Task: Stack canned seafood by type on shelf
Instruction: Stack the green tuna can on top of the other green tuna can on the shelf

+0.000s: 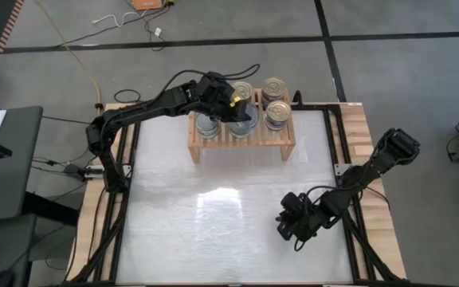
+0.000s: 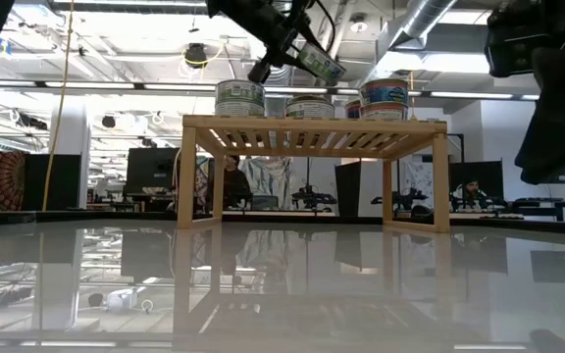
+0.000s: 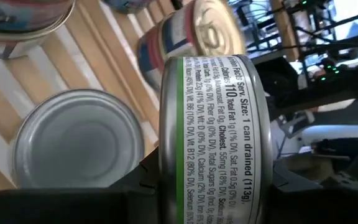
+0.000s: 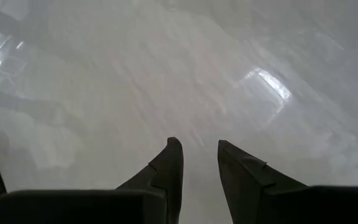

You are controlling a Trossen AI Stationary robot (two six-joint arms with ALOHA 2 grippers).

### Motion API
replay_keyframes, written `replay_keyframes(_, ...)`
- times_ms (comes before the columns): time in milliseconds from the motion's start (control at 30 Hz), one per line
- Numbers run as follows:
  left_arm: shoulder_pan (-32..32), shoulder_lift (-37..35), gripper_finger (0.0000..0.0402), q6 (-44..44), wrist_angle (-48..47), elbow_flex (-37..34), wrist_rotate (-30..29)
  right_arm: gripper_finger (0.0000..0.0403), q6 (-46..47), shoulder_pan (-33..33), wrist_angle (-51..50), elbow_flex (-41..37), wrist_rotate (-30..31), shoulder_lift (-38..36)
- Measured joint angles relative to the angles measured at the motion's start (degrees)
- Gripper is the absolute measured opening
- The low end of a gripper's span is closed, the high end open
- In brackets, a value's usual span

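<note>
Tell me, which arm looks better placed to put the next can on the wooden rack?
The left. Its tool already grips a can above the shelf, beside other tins. The right tool hangs empty over bare table, away from the rack.

A green-labelled can [image 3: 213, 140] hangs tilted above the wooden shelf [image 1: 241, 143], where silver- and gold-topped cans [image 1: 276, 113] stand stacked.

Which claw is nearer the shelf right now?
Left. The left claw holds a can just above the shelf; the right claw hovers over bare table, well away from it.
</note>
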Motion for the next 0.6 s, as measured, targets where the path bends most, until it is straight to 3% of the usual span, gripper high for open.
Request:
replay_keyframes(133,0.01,0.26,0.0122,-0.18,-0.24,-0.1,-1.51,0.0126,0.18,-0.27,0.04,0.0,0.0,0.0)
replay_keyframes(333,0.04,0.26,0.0186,-1.44,-0.59,-0.1,-3.95,0.0126,1.29,-0.25,-0.1,0.0,0.0,0.0)
replay_keyframes(600,0.04,0.24,0.0196,-3.21,-0.84,-0.1,-4.1,0.0126,2.49,-0.18,0.19,0.0,0.0,0.02)
